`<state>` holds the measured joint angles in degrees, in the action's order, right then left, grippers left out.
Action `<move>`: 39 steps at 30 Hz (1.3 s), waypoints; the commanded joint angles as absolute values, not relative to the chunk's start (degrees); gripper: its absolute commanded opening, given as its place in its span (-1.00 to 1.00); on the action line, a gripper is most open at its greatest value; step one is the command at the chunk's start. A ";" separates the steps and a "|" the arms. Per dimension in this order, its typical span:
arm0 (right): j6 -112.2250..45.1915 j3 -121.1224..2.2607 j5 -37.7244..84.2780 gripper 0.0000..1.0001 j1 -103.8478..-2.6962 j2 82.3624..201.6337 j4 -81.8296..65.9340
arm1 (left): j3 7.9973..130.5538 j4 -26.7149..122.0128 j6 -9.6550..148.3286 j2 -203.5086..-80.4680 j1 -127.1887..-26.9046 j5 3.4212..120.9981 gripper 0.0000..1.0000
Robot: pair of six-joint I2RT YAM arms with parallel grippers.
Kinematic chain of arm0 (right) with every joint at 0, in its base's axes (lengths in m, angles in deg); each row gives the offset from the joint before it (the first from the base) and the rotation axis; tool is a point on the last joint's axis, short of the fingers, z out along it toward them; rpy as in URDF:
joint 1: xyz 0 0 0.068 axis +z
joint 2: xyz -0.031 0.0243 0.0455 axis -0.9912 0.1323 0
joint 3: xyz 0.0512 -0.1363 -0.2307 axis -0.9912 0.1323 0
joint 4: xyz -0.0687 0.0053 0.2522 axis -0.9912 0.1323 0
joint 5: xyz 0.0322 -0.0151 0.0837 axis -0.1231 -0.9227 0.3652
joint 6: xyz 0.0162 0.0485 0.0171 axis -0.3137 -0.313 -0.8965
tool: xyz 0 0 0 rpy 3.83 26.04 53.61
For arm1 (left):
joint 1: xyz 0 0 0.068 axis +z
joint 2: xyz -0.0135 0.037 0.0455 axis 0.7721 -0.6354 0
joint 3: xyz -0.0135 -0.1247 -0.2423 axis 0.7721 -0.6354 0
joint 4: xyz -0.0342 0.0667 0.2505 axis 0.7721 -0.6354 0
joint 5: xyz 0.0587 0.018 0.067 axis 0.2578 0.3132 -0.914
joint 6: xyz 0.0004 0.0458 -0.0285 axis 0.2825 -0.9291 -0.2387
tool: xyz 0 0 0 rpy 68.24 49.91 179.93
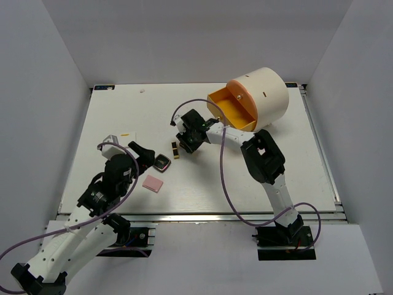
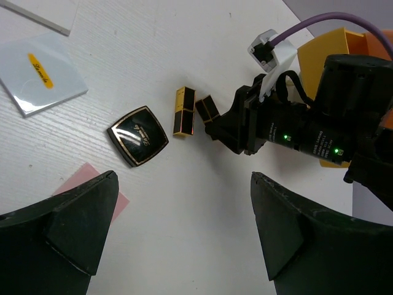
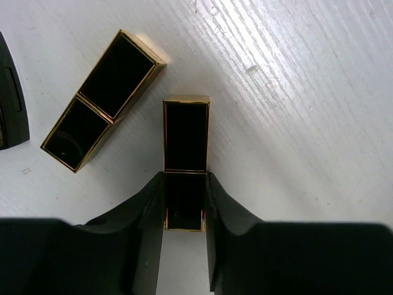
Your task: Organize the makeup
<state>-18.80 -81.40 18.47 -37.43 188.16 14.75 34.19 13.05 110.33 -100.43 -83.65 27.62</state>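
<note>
My right gripper (image 3: pixel 184 190) is shut on the lower half of a black-and-gold lipstick tube (image 3: pixel 186 138), low at the table; both also show in the left wrist view, the gripper (image 2: pixel 215 126) and the tube (image 2: pixel 207 109). The second lipstick tube (image 3: pixel 101 101) lies just left of it (image 2: pixel 183 110). The square black compact (image 2: pixel 138 135) and the flat pink square (image 2: pixel 80 178) lie on the table. My left gripper (image 2: pixel 184 203) is open and empty above the table, near the compact (image 1: pixel 163 163) and the pink square (image 1: pixel 153 183). The peach and green discs are out of view.
The cream cylinder (image 1: pixel 264 92) stands at the back right with an orange-yellow drawer (image 1: pixel 232 109) pulled open toward my right arm. A clear packet with a yellow label (image 2: pixel 40 70) lies left of the compact.
</note>
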 commanded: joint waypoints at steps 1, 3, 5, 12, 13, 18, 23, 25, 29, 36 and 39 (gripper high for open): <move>-16.25 -80.13 19.68 -0.62 -37.92 186.08 14.04 | 32.97 15.66 110.93 -100.77 -83.59 28.54 0.94; -14.58 -79.77 20.03 -0.74 -38.28 184.23 13.96 | 32.53 16.89 110.84 -101.56 -83.51 28.90 0.94; -13.44 -79.69 20.99 -0.93 -39.15 181.78 13.96 | 31.56 18.46 110.49 -102.26 -83.51 29.69 0.94; -2.98 -81.79 34.61 -1.00 -44.15 171.76 19.93 | 28.14 23.04 110.40 -103.32 -83.59 31.09 0.96; -1.06 -81.97 38.19 -1.00 -44.95 169.22 21.24 | 27.70 23.48 110.40 -103.41 -83.51 31.27 0.96; -0.86 -81.09 37.70 -1.00 -49.78 162.88 21.52 | 26.29 25.68 109.79 -104.11 -83.59 32.06 0.96; -2.96 -79.51 34.37 -1.00 -55.31 157.25 19.23 | 25.41 27.87 108.47 -105.25 -83.59 32.85 0.96; -3.50 -79.60 30.15 -1.00 -56.64 156.72 18.62 | 25.14 29.19 108.21 -105.95 -83.51 33.56 0.96; -3.85 -78.98 24.26 -1.00 -59.54 157.33 18.00 | 25.41 30.43 107.51 -107.54 -83.51 34.52 0.97; -2.27 -75.47 21.09 -0.65 -60.16 157.51 16.95 | 25.93 31.31 106.98 -109.21 -83.51 35.23 0.96; -2.18 -74.77 21.17 -0.34 -60.69 157.68 17.12 | 25.93 31.22 107.06 -109.21 -83.51 35.23 0.96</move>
<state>-2.63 -75.17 22.64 -60.31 157.93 19.55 25.53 30.10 107.73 -109.50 -83.65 34.66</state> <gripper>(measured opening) 0.339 0.980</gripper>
